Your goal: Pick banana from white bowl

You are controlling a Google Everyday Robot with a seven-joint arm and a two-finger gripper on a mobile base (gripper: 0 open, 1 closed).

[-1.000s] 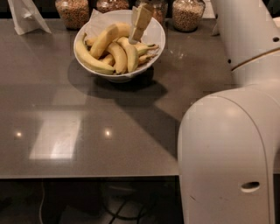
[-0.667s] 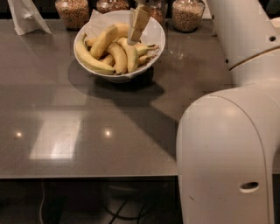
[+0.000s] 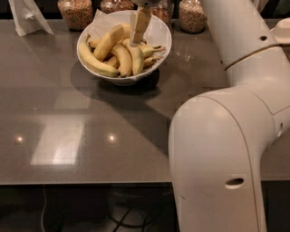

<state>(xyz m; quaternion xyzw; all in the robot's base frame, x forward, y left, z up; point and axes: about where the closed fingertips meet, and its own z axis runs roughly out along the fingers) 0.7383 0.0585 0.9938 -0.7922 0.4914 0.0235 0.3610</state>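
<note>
- The gripper [image 3: 135, 41] hangs tip-down inside the white bowl [image 3: 162, 31], its tan tip right at the fruit; it has hold of nothing, though whether it is open or closed, I cannot tell
- The banana [image 3: 108, 41], thick and golden, lies slantwise on top of the pile in the bowl; its upper end is just beside the gripper's tip
- Slimmer bananas [image 3: 96, 63] lie below and to its right
- The bowl stands on the grey table [image 3: 90, 136]; glass jars [image 3: 76, 12] stand behind it; the white robot arm [image 3: 226, 145] fills the right foreground
</note>
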